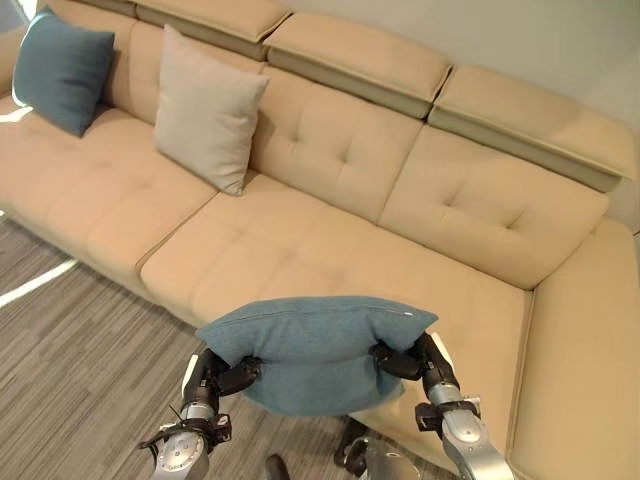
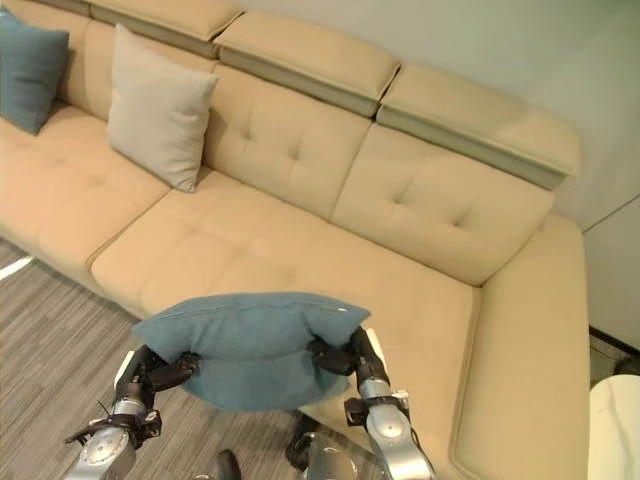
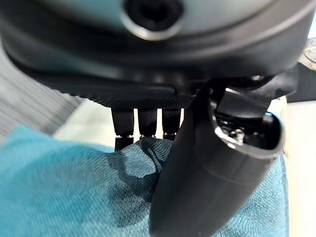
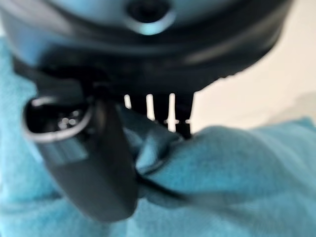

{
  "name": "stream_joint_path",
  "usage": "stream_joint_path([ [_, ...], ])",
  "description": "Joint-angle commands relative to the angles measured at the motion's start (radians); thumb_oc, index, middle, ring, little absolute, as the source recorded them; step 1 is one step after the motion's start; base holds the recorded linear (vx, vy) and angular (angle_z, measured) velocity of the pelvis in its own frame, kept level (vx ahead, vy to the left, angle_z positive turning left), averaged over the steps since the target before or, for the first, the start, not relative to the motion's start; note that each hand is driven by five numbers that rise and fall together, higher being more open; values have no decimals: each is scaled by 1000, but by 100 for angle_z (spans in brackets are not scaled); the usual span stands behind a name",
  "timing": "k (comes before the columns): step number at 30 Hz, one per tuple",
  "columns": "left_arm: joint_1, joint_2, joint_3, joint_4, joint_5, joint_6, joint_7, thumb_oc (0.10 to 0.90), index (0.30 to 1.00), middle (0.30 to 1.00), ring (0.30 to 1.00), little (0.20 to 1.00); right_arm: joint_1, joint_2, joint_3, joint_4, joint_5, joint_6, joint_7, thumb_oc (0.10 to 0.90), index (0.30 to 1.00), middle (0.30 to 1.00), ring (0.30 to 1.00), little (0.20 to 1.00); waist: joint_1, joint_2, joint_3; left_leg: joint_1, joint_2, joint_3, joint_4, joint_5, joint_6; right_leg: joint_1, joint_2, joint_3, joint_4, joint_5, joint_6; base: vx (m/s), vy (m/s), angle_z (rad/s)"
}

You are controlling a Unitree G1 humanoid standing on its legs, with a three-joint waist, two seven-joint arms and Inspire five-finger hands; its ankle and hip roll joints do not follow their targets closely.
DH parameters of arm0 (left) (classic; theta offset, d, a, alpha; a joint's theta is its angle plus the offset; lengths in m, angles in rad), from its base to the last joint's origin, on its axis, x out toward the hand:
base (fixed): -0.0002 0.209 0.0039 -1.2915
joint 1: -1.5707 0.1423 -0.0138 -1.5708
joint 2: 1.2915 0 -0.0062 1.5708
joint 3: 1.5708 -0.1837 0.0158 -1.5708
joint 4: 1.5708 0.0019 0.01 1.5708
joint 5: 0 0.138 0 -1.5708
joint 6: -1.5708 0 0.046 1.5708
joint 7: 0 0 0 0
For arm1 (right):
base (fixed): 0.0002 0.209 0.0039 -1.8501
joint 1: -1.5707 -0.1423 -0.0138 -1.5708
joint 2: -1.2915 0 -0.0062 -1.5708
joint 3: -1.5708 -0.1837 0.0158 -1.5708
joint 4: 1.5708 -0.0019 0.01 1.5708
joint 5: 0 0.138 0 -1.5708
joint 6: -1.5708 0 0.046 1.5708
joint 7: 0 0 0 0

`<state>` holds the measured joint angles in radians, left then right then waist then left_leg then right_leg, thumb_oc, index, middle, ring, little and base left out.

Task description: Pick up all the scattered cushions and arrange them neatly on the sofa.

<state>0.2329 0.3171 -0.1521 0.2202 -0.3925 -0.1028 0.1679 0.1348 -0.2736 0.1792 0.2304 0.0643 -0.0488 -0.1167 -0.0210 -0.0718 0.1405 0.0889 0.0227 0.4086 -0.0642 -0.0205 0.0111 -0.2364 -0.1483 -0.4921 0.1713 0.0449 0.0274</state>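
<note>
Long tan tufted leather sofa (image 1: 330, 250) carrying two cushions at its 10 o'clock end: a square teal fabric cushion (image 1: 60, 68) propped against the backrest at the far corner, a square beige fabric cushion (image 1: 207, 112) leaning upright on the backrest just beside it toward 3 o'clock. Remaining seats bare. Held in the air at 6 o'clock, over the sofa's front edge and the grey striped carpet (image 1: 70, 350): a third teal fabric cushion (image 1: 315, 345), gripped at both ends. Left robot hand (image 1: 228, 378) closed on its 9 o'clock end, thumb and fingers (image 3: 140, 123) pinching the cloth. Right robot hand (image 1: 405, 360) likewise clamped on the 3 o'clock end, fabric bunched under the thumb.
</note>
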Motion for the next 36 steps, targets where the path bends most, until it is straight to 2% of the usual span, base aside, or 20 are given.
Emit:
stream_joint_path([
  [1, -90, -4, -30, -143, 2, -123, -47, 400, 300, 300, 300, 300, -87, -25, -106, -109, 27, -139, -46, 400, 300, 300, 300, 300, -35, -11, -77, -29, -18, -114, 138, -148, -35, 131, 19, 53, -113, 1, 109, 221, -173, 6],
  [2, -105, -4, -37, -148, -5, -125, -48, 400, 300, 300, 300, 300, -82, -36, -119, -117, 36, -144, -52, 400, 300, 300, 300, 300, -41, -23, -77, -64, 8, -103, 279, -158, -69, 167, 21, 53, -145, -1, 99, 95, -106, 14],
  [5, -105, -4, -37, -148, -5, -125, -48, 400, 300, 300, 300, 300, -82, -36, -119, -117, 36, -144, -52, 400, 300, 300, 300, 300, -42, -22, -78, -69, 11, -104, 289, -163, -70, 167, 23, 52, -147, 0, 98, 61, -56, -2],
  [6, -121, -13, -37, -184, -23, -140, -32, 400, 300, 300, 300, 300, -83, -53, -123, -140, 53, -147, -59, 400, 300, 300, 300, 300, -27, -31, -68, -156, 35, -166, 410, -133, -94, 212, 47, 95, -191, -17, 74, 125, -51, -25],
  [7, -123, -19, -35, -198, -29, -145, -28, 400, 300, 300, 300, 300, -83, -56, -123, -148, 52, -151, -61, 400, 300, 300, 300, 300, -28, -35, -71, -165, 40, -176, 382, -151, -88, 217, 46, 107, -200, -17, 79, 126, -50, -21],
  [10, -127, -22, -34, -206, -35, -150, -28, 400, 300, 300, 300, 300, -85, -59, -125, -153, 53, -153, -63, 400, 300, 300, 300, 300, -26, -35, -73, -160, 45, -185, 342, -151, -86, 223, 47, 124, -210, -17, 83, 82, 42, -70],
  [11, -147, -19, -28, -245, -48, -167, -18, 400, 300, 300, 300, 300, -92, -64, -121, -165, 59, -159, -71, 400, 300, 300, 300, 300, -11, -28, -71, -197, 46, -280, 240, -89, -94, 235, 68, 189, -222, -25, 86, 104, 51, -44],
  [12, -147, -19, -28, -245, -48, -166, -18, 400, 300, 300, 300, 300, -93, -64, -121, -165, 59, -159, -71, 400, 300, 300, 300, 300, -10, -30, -72, -193, 43, -278, 227, -79, -94, 233, 66, 190, -222, -24, 86, 124, 57, -43],
  [13, -154, -20, -26, -254, -50, -171, -9, 400, 300, 300, 300, 300, -98, -65, -119, -165, 60, -163, -76, 400, 300, 300, 300, 300, -2, -26, -65, -202, 42, -315, 202, -58, -98, 237, 75, 212, -220, -29, 83, 35, 21, -71],
  [15, -157, -24, -25, -265, -55, -181, -18, 400, 300, 300, 300, 300, -98, -65, -117, -169, 59, -166, -71, 400, 300, 300, 300, 300, -1, -10, -73, -177, 38, -361, 140, -49, -99, 249, 91, 245, -235, -34, 82, 70, 36, -83],
  [16, -156, -24, -25, -265, -55, -181, -18, 400, 300, 300, 300, 300, -98, -66, -117, -170, 59, -166, -70, 400, 300, 300, 300, 300, 0, -10, -71, -170, 38, -360, 133, -46, -99, 253, 91, 246, -237, -33, 82, 187, 102, -71],
  [17, -146, -22, -29, -264, -51, -170, -25, 400, 300, 300, 300, 300, -81, -65, -118, -171, 54, -162, -70, 400, 300, 300, 300, 300, -11, 9, -97, -118, 33, -344, 74, -37, -95, 268, 94, 262, -248, -35, 83, 149, 86, -70],
  [22, -133, -20, -30, -263, -41, -163, -32, 400, 300, 300, 300, 300, -69, -67, -119, -177, 50, -155, -66, 400, 300, 300, 300, 300, -10, 24, -103, -65, 26, -312, 16, -24, -88, 276, 92, 285, -253, -34, 87, 89, 104, -17],
  [24, -118, -18, -28, -262, -33, -157, -30, 400, 300, 300, 300, 300, -66, -58, -121, -181, 38, -149, -73, 400, 300, 300, 300, 300, -17, 39, -108, -30, 19, -275, -17, -25, -76, 276, 88, 301, -259, -23, 100, 59, 119, -18],
  [30, -120, -15, -25, -274, -19, -161, -16, 400, 300, 300, 300, 300, -87, -50, -119, -196, 18, -151, -93, 400, 300, 300, 300, 300, -20, 46, -109, -36, 17, -236, -23, -32, -64, 249, 79, 324, -259, -5, 125, -3, 60, -25],
  [36, -278, 2, -51, -316, 43, -184, 58, 400, 300, 300, 300, 300, -241, -89, -89, -242, -15, -163, -151, 400, 300, 300, 300, 300, -32, 52, -105, -91, 22, -220, -23, -28, -67, 184, 65, 326, -259, 9, 150, -43, 17, -22],
])
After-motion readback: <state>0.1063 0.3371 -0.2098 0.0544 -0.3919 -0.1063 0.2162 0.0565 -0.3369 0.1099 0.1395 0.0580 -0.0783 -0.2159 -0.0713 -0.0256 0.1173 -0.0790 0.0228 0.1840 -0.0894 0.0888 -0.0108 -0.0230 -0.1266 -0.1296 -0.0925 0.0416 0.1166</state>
